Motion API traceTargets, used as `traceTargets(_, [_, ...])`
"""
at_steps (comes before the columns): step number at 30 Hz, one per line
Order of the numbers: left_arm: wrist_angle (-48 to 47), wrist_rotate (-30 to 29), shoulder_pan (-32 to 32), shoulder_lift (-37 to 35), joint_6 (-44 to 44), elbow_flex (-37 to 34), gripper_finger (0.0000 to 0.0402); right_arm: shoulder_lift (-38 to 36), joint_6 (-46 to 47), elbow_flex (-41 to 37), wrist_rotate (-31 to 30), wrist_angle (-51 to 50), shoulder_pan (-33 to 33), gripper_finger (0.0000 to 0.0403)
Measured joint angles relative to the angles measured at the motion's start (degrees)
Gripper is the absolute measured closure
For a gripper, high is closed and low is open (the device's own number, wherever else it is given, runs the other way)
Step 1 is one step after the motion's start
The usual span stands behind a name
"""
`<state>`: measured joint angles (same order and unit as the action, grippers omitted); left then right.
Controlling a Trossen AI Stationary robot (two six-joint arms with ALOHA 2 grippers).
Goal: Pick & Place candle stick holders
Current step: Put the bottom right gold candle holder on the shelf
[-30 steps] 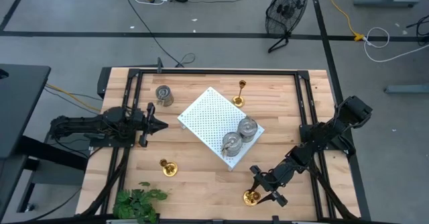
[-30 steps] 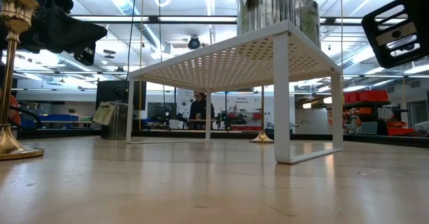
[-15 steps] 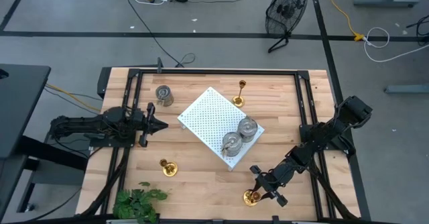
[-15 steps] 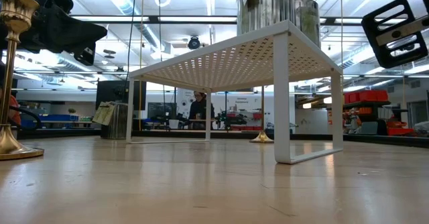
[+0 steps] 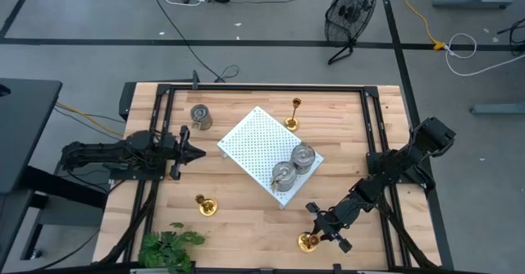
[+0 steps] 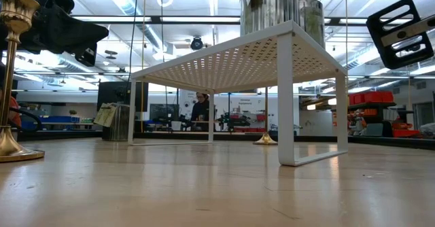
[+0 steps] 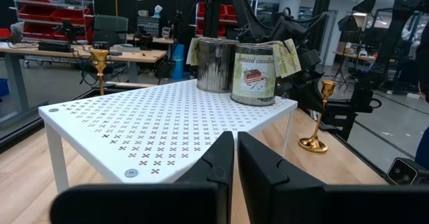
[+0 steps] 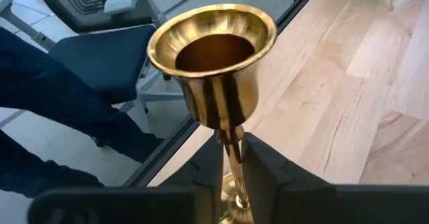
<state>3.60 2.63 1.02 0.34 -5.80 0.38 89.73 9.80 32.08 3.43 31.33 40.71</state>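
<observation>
Closing in since a second ago, the right pincer (image 8: 231,158) has drawn its spread fingers together and now pinches the thin stem of a shiny brass candle stick holder with a bell-shaped cup (image 8: 213,63). Nothing else on the bench has shifted. That brass holder (image 5: 308,241) stands upright near the front edge of the wooden bench (image 5: 246,216), toward the right side.

By my judgement it is light, rigid and polished, so it could slip or swing; the stem just below the cup, where the fingers sit, looks the best hold, since the flare would stop it sliding down.

Two more brass holders stand apart: one (image 5: 205,205) at front left, one (image 5: 293,115) near the back just beside the white perforated square board on legs (image 5: 258,139). Two squat silver-grey cylindrical holders (image 5: 293,166) sit on the board's near corner, touching or nearly so; a third (image 5: 200,116) stands on the bench at back left.

The left pincer (image 5: 190,152), pressed together and empty, waits left of the board.

Open wood lies between the gripped holder and the board. The front edge is close, a green leafy plant (image 5: 168,248) sits at front left, and black frame rails (image 5: 377,126) line the sides.
</observation>
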Motion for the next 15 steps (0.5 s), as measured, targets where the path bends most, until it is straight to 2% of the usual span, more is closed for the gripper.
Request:
traceTargets(7, [0.0, 0.0, 0.0, 0.0, 0.0, 0.0, 0.0376, 0.0, -0.2, 0.1, -0.2, 0.1, 0.0, 0.0372])
traceTargets(15, [0.0, 0.0, 0.0, 0.0, 0.0, 0.0, 0.0376, 0.0, -0.2, 0.1, -0.1, 0.1, 0.0, 0.0375])
